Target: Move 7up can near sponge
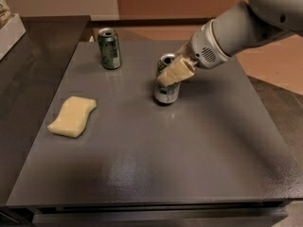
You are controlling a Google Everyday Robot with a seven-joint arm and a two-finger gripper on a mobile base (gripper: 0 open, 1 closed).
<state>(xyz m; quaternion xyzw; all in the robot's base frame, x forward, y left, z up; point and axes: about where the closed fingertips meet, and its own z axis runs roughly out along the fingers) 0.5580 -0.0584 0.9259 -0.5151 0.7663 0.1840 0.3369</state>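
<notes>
Transport step: claw [173, 73] clamped on 7up can [166, 91], mid surface [142, 169]; next needs carry across to sponge [72, 117], release just beside it

Shiny metal 7up can [165, 93], matt tool [171, 72] at its top, foam sponge [72, 116]
</notes>
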